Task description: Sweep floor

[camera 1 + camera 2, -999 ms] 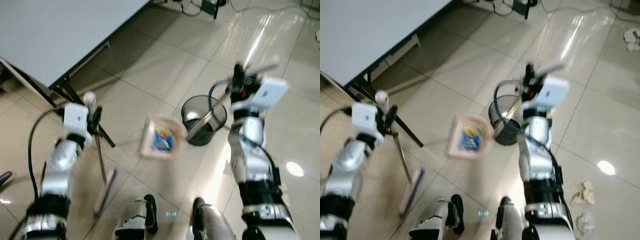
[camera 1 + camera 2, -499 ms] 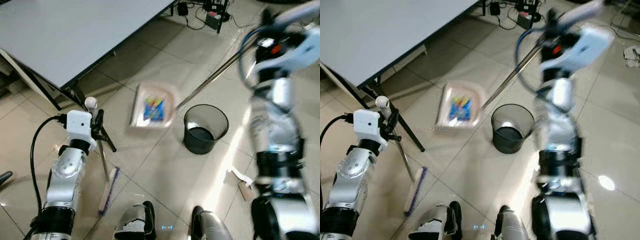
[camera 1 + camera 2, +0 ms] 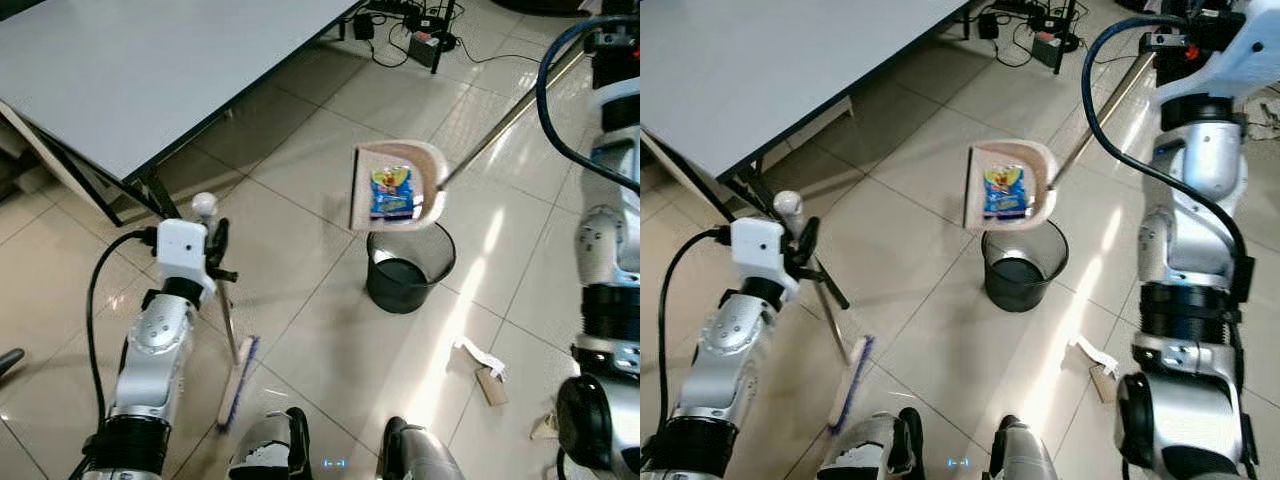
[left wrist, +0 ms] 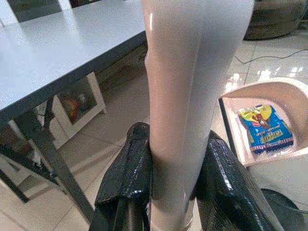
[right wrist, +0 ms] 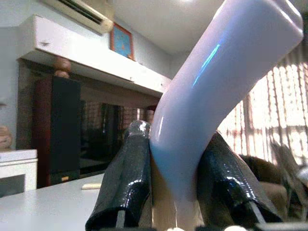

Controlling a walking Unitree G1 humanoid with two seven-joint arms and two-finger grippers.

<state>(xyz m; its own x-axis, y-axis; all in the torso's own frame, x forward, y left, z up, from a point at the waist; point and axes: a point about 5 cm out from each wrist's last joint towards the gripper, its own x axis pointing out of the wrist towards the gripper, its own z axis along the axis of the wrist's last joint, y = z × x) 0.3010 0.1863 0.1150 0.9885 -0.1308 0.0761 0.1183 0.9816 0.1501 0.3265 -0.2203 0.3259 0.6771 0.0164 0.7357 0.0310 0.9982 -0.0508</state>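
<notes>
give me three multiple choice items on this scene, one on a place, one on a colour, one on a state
1. Where is the dustpan?
A. raised above the black bin
B. flat on the floor
C. on the table

2. What colour is the snack packet in the dustpan?
A. plain black
B. blue and yellow
C. green

3. What is the left gripper doing?
A. open and free
B. shut on a cloth
C. shut on the broom handle

Answers: 1 A, the pan hangs over the bin; 2 B, its print is blue and yellow; 3 C, both fingers press the handle.
</notes>
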